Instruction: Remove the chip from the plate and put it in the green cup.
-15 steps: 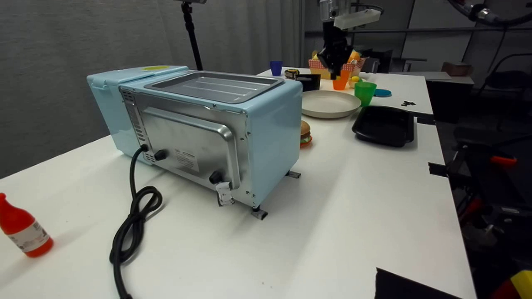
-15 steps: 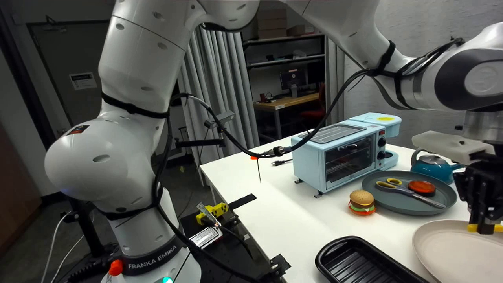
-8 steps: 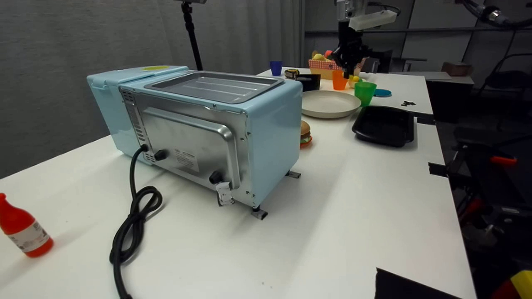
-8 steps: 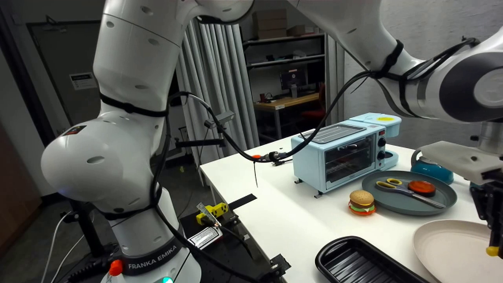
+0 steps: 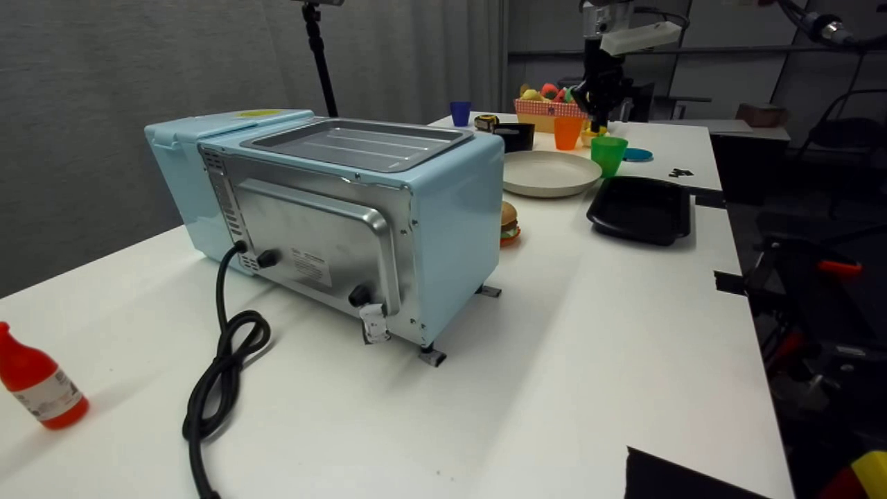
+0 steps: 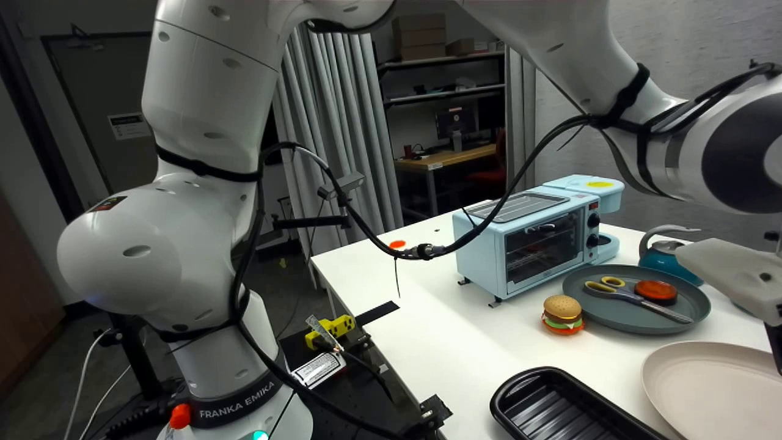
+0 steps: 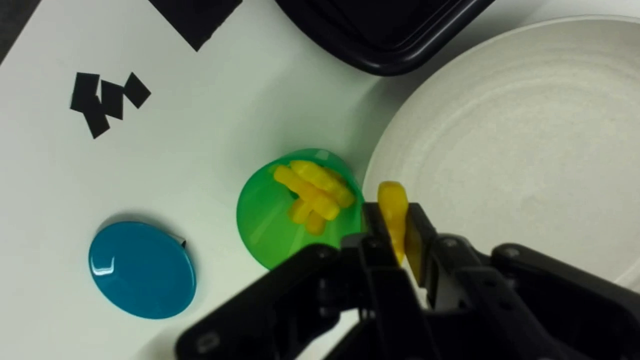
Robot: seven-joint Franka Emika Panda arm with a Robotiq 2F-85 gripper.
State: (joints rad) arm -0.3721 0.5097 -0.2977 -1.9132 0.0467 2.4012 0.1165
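The chip [image 7: 394, 200] is a yellow stick. My gripper [image 7: 395, 214] is shut on it, and its end sticks out past the fingertips. The green cup [image 7: 262, 220] is just left of the fingertips in the wrist view, with several yellow sticks inside. The whitish round plate [image 7: 530, 165] lies to the right of the fingertips; its visible part holds nothing. In an exterior view, my gripper [image 5: 598, 127] is above and behind the upright green cup [image 5: 609, 158], beside the plate [image 5: 547, 174]. In an exterior view, the plate [image 6: 712, 382] is cut off and the fingertips are out of frame.
A black tray [image 7: 395, 60] lies near the cup and plate. A blue disc [image 7: 142, 270] lies on the cup's other side. An orange cup [image 5: 567, 132] and a basket [image 5: 540, 114] stand behind. A toy burger [image 6: 562, 315] and a toaster oven [image 6: 525, 238] stand further off.
My gripper has moved with the chip from over the plate area toward the green cup, going right in both exterior views. Its fingertips have left the frame in an exterior view.
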